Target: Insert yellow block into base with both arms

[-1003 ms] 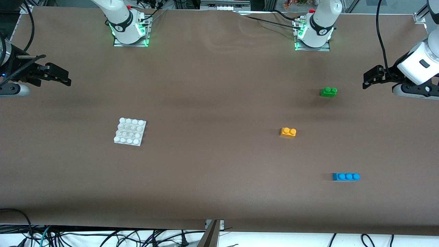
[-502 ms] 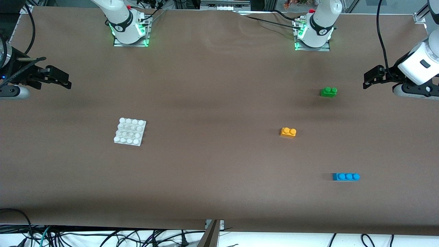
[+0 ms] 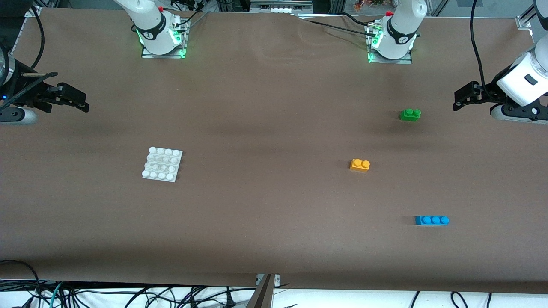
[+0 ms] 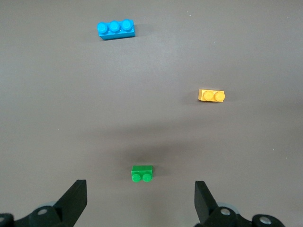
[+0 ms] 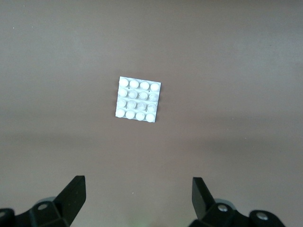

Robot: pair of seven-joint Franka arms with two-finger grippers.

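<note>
Yellow block (image 3: 359, 165) lies alone on the brown table (image 3: 265, 239) toward the left arm's end, and the white base (image 3: 162, 164) lies well apart from it toward the right arm's end. In the front view neither of them has moved during the last second. The only change is small: the right gripper (image 3: 70, 99) has shifted a little lower in the view at the table's edge, while the left gripper (image 3: 464, 95) stays where it was. I judge that the task is only beginning and the approach is not yet really started. Both grippers hang above the two ends of the table, empty, with jaws apart, far from the block and the base. A green brick (image 3: 410, 114) lies farther from the camera than the yellow block, and a blue brick (image 3: 432, 220) lies nearer to it.

In the left wrist view, the left gripper (image 4: 141, 204) looks down with its fingers (image 4: 75, 201) spread wide and nothing between them. The green brick (image 4: 142, 173) is close under it, the yellow block (image 4: 211, 95) and the blue brick (image 4: 116, 29) are farther off.

In the right wrist view, the right gripper (image 5: 138, 198) is also wide apart and empty. The base (image 5: 138, 99) lies flat below it, studs up, with no brick on it.
</note>
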